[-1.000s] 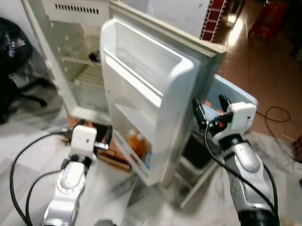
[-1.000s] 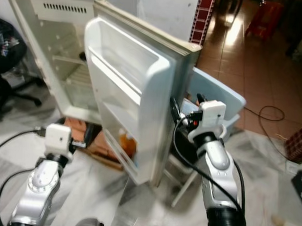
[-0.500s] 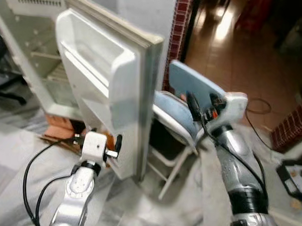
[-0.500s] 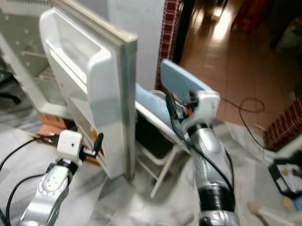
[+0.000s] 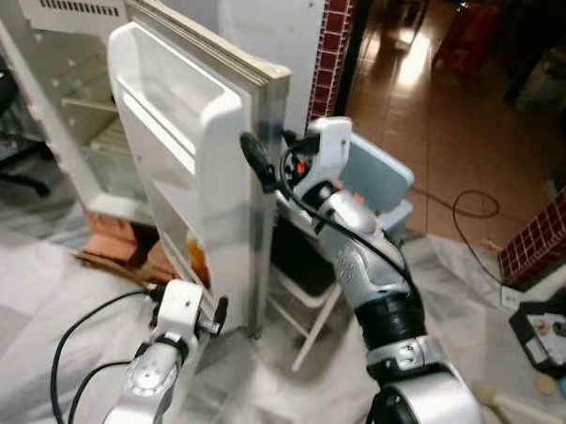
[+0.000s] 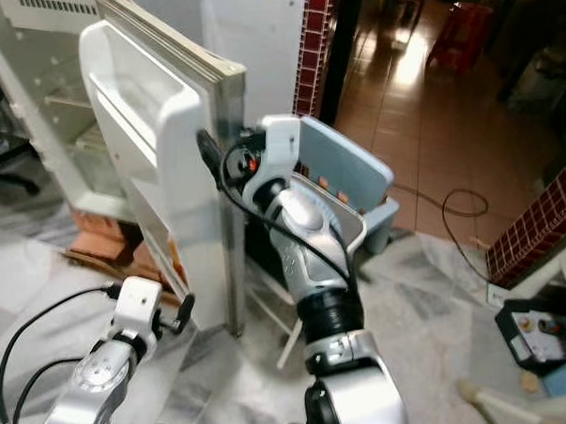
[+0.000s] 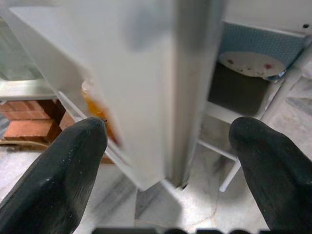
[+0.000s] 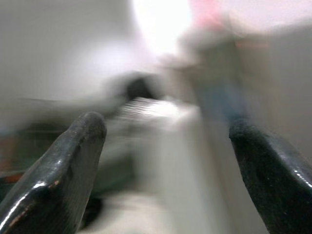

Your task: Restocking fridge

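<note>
fridge door [image 5: 187, 161] stands swung wide open, edge-on to the head camera, with the white fridge [image 5: 67, 99] cabinet behind it at the robot's left. half a second ago the right gripper was out beside the pale blue chair, well right of the door; it has since swung across to the door's free edge, high up near the top corner. the left gripper has dropped lower and now sits near the foot of the door. the camera has also shifted a little, so the small change in the door's framing is not a move of the door.

right gripper [image 5: 271, 160] has its black fingers spread wide, one finger just against the door's edge; the right wrist view shows both fingers [image 8: 63, 156] far apart with nothing between them. left gripper [image 7: 170, 161] is likewise wide open and holds nothing, and the door's lower edge lies straight ahead between its fingers, apart from them. an orange bottle [image 7: 97, 105] sits in the lowest door shelf, near the left finger.

pale blue chair [image 5: 374, 178] stands behind the right arm on white legs, mostly hidden by that arm. the right wrist view is heavily blurred, so whether the finger touches the door cannot be told from it. inner shelves of the fridge are partly cut off by the door.
</note>
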Controlling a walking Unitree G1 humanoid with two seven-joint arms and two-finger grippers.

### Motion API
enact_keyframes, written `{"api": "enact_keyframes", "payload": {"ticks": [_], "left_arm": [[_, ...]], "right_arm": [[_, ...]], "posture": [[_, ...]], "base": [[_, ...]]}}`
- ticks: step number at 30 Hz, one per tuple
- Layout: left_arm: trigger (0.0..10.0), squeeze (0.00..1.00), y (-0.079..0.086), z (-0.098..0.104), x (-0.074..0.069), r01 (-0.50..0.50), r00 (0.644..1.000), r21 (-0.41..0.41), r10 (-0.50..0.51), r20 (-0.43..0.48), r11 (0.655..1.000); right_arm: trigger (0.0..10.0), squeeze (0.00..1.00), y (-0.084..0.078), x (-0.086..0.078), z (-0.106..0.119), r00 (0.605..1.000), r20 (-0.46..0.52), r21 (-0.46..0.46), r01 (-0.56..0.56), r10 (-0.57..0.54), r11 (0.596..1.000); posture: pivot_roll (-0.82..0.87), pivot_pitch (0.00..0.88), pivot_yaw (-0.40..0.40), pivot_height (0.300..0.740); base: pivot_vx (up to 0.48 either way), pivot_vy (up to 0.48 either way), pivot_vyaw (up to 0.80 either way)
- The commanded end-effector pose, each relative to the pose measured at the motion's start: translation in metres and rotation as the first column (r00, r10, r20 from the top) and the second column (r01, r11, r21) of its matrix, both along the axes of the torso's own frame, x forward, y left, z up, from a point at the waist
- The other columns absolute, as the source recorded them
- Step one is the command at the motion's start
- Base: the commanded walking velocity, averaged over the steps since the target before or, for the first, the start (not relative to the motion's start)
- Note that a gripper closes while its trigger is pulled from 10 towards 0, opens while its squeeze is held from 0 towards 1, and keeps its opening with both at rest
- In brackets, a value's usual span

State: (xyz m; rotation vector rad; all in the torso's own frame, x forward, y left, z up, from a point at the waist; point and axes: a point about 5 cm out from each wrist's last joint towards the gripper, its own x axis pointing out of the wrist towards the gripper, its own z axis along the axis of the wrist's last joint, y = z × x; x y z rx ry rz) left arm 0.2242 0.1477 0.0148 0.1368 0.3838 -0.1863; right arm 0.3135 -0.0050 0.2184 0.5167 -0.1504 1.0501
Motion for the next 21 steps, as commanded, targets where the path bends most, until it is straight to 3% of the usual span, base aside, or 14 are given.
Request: {"api": "enact_keyframes", "payload": {"ticks": [1, 6, 12, 13, 14, 16, 17, 19, 20, 21], "left_arm": [[10.0, 0.00, 0.002, 0.000, 0.001, 0.002, 1.000, 0.013, -0.002, -0.008, 1.000], [10.0, 0.00, 0.002, -0.001, 0.002, 0.002, 1.000, 0.019, -0.002, -0.009, 1.000], [10.0, 0.00, 0.001, -0.001, 0.002, 0.014, 1.000, 0.032, -0.014, -0.001, 0.999], [10.0, 0.00, 0.002, 0.000, 0.003, 0.014, 1.000, 0.043, -0.014, 0.011, 0.999], [10.0, 0.00, 0.002, 0.000, 0.003, 0.014, 1.000, 0.043, -0.014, 0.011, 0.999], [10.0, 0.00, 0.005, 0.007, 0.008, 0.005, 0.997, 0.066, -0.011, 0.078, 0.998], [10.0, 0.00, 0.005, 0.007, 0.008, 0.005, 0.997, 0.066, -0.011, 0.078, 0.998], [10.0, 0.00, 0.013, 0.020, 0.018, -0.035, 0.988, 0.071, 0.024, 0.153, 0.997], [10.0, 0.00, 0.013, 0.020, 0.018, -0.035, 0.988, 0.071, 0.024, 0.153, 0.997], [10.0, 0.00, 0.020, 0.028, 0.025, -0.054, 0.981, 0.080, 0.038, 0.193, 0.995]], "right_arm": [[10.0, 0.00, 0.024, -0.031, 0.024, 0.959, 0.077, 0.131, -0.279, 0.271, 0.951], [10.0, 0.00, 0.007, -0.042, 0.010, 0.933, 0.060, 0.126, -0.361, 0.356, 0.924], [10.0, 0.00, -0.020, -0.038, -0.018, 0.964, 0.003, -0.008, -0.265, 0.265, 0.964], [10.0, 0.00, -0.036, -0.035, -0.034, 0.982, -0.020, -0.097, -0.190, 0.188, 0.977], [10.0, 0.00, -0.036, -0.035, -0.034, 0.982, -0.020, -0.097, -0.190, 0.188, 0.977], [10.0, 0.00, -0.061, -0.032, -0.056, 0.997, -0.074, -0.181, -0.048, 0.036, 0.982], [10.0, 0.00, -0.061, -0.032, -0.056, 0.997, -0.074, -0.181, -0.048, 0.036, 0.982], [10.0, 0.00, -0.089, -0.028, -0.081, 0.977, -0.096, -0.281, 0.156, -0.190, 0.947], [10.0, 0.00, -0.089, -0.028, -0.081, 0.977, -0.096, -0.281, 0.156, -0.190, 0.947], [10.0, 0.00, -0.105, -0.028, -0.094, 0.944, -0.122, -0.318, 0.254, -0.305, 0.913]], "posture": [[0.07, 0.000, -0.051, 0.740], [0.07, 0.000, -0.050, 0.740], [0.06, 0.000, -0.049, 0.740], [0.06, 0.000, -0.050, 0.740], [0.06, 0.000, -0.050, 0.740], [0.06, 0.000, -0.053, 0.740], [0.06, 0.000, -0.053, 0.740], [0.06, 0.000, -0.055, 0.740], [0.06, 0.000, -0.055, 0.740], [0.06, 0.000, -0.054, 0.740]], "base": [[0.000, 0.000, 0.00], [0.000, 0.000, 0.00], [0.000, 0.000, 0.00], [0.000, 0.000, 0.00], [0.000, 0.000, 0.00], [0.000, 0.000, 0.00], [0.000, 0.000, 0.00], [0.000, 0.000, 0.00], [0.000, 0.000, 0.00], [0.000, 0.000, 0.00]]}}
